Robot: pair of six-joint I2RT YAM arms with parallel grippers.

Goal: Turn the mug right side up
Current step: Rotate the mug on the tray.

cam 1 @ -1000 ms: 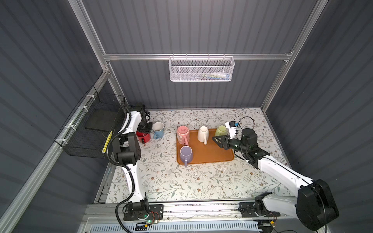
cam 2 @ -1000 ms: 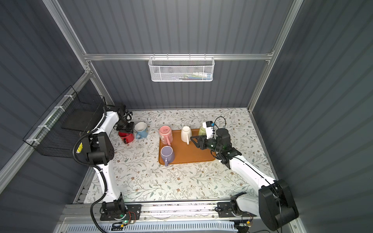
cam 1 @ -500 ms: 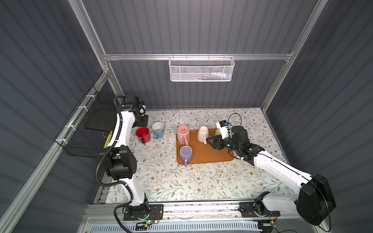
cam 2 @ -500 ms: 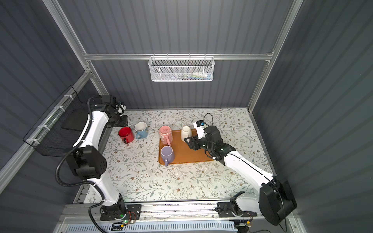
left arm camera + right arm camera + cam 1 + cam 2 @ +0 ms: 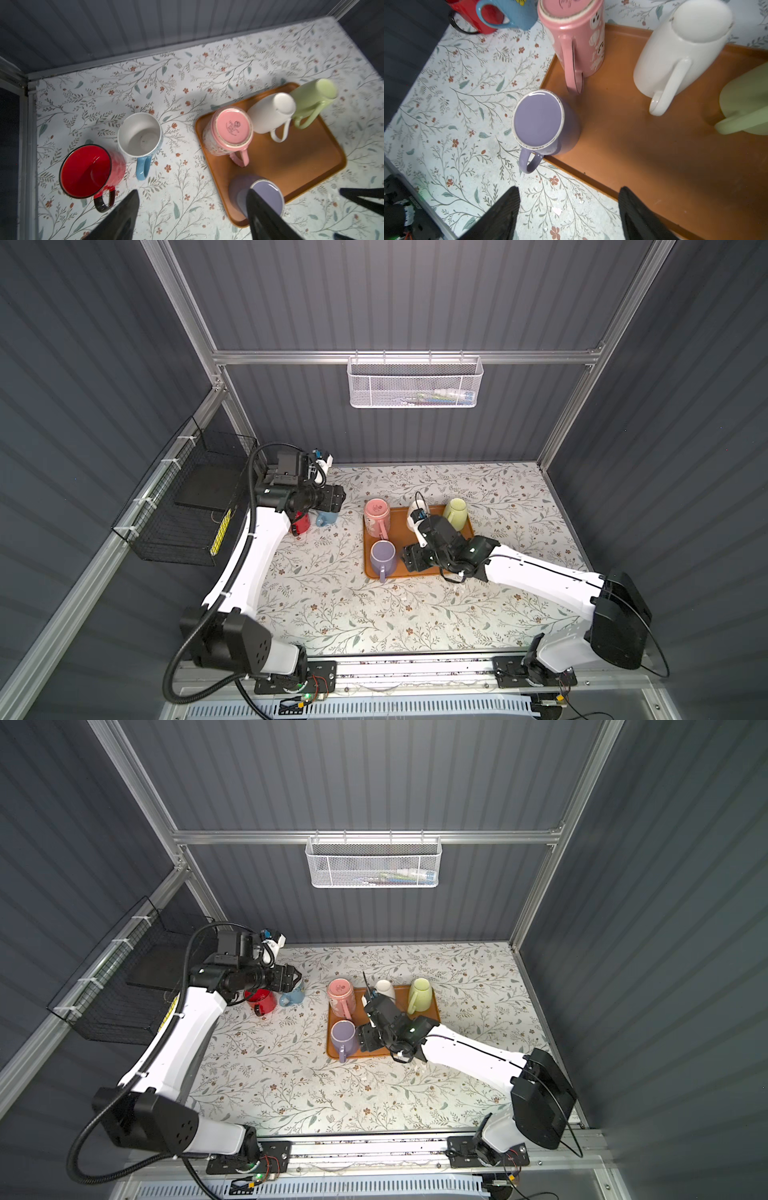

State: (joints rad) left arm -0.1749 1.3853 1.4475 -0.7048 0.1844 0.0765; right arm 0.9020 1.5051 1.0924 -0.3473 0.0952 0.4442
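On the orange tray (image 5: 398, 529) several mugs stand upside down: pink (image 5: 377, 512), white (image 5: 385, 988), green (image 5: 456, 512) and purple (image 5: 382, 555). The purple mug (image 5: 538, 120) sits at the tray's front left corner with its handle over the rim. My right gripper (image 5: 405, 560) hangs open just right of it, nothing between the fingers (image 5: 508, 199). A red mug (image 5: 87, 170) and a blue mug (image 5: 141, 135) stand upright on the table left of the tray. My left gripper (image 5: 293, 977) is open and empty above them.
A black wire basket (image 5: 187, 506) hangs on the left wall beside my left arm. A white mesh basket (image 5: 415, 383) hangs on the back wall. The floral table (image 5: 332, 605) stretches in front of the tray. The walls close in at the back and on both sides.
My left gripper let go at the red mug, rose and opened wide. My right gripper swept from the green mug's side across the tray to the purple mug, opening wider.
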